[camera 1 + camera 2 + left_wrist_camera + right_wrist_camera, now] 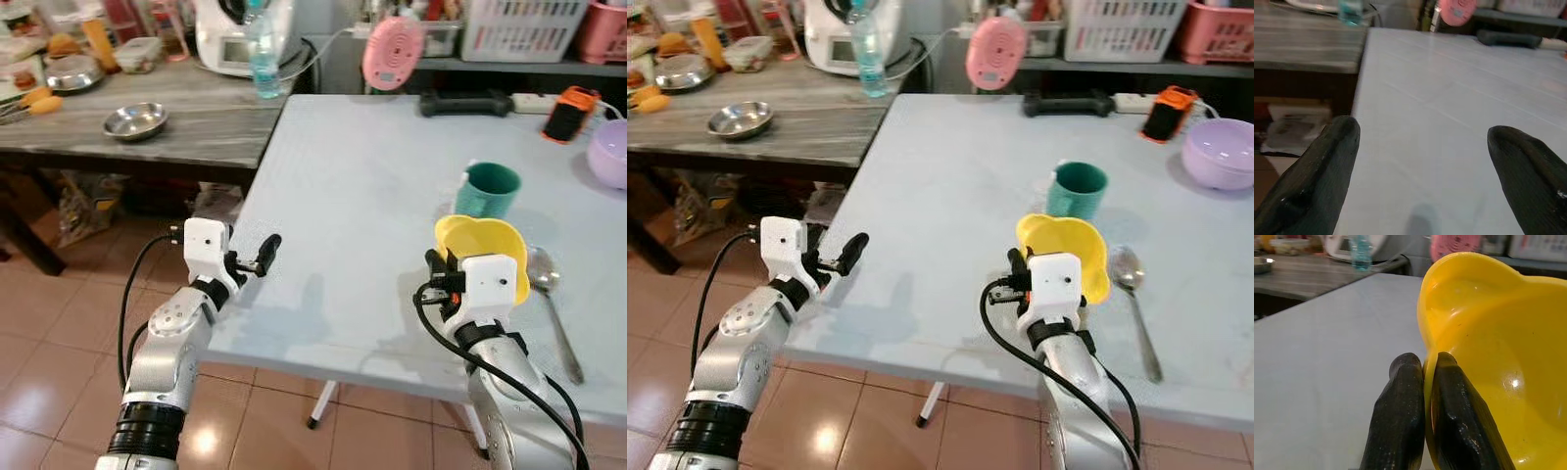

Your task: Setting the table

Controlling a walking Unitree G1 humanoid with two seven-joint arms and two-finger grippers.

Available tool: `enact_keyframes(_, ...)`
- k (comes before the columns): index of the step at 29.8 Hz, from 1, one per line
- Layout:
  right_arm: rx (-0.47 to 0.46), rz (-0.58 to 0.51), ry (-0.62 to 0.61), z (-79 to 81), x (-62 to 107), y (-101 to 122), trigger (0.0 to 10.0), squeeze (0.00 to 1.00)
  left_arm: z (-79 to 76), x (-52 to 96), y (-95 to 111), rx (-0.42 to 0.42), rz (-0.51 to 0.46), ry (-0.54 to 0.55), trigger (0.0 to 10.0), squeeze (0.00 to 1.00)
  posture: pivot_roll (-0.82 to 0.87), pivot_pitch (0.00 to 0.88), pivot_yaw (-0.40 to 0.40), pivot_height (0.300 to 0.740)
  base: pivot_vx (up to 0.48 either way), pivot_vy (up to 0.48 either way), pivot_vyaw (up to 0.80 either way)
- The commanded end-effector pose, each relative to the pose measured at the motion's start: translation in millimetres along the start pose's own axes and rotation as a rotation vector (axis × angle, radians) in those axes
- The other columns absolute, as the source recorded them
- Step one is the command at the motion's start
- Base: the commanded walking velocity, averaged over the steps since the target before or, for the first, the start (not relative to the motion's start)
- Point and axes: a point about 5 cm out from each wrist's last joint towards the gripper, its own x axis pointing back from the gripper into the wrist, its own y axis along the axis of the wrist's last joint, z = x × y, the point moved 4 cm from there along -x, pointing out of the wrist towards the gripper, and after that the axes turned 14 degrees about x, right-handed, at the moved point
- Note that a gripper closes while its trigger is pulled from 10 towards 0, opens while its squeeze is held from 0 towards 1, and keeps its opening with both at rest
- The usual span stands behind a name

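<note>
My right gripper (1424, 363) is shut on the rim of a yellow bowl (482, 245), one finger inside and one outside, holding it over the front of the pale grey table (362, 196). Just behind the bowl stands a green cup (487, 190). To the bowl's right a metal spoon (554, 304) lies on the table. A purple bowl (609, 152) sits at the far right. My left gripper (266, 250) is open with nothing between its fingers, hovering at the table's left front edge.
A dark wooden side table (196, 127) on the left carries a steel bowl (134, 120) and a water bottle (264, 54). At the grey table's back are a pink round device (393, 51), a black bar (465, 102) and an orange phone (569, 113).
</note>
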Motion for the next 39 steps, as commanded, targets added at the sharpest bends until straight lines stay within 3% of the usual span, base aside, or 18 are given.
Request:
enact_keyframes(1,-0.013,-0.038,0.019,6.4,-1.2,10.9,10.0,0.0,11.5,2.3,1.2,-0.015,0.001,0.037,10.0,0.0,-0.13,0.037,0.069,0.74,0.0,0.311,0.0)
enact_keyframes(17,-0.019,-0.051,0.011,10.4,-7.0,15.5,10.0,0.0,21.4,-2.5,9.7,-0.038,-0.017,0.061,10.0,0.0,-0.12,0.04,0.081,0.74,0.0,0.33,0.0)
enact_keyframes(36,-0.005,-0.046,0.005,9.6,-7.7,14.0,10.0,0.0,16.1,-6.6,5.6,-0.042,-0.017,0.039,10.0,0.0,-0.12,0.031,0.085,0.74,0.0,0.368,-0.74)
enact_keyframes(39,0.033,-0.063,0.029,12.9,-7.5,16.6,10.0,0.0,16.8,-7.1,5.2,-0.043,-0.017,0.039,10.0,0.0,-0.13,0.029,0.086,0.74,0.0,0.399,-0.72)
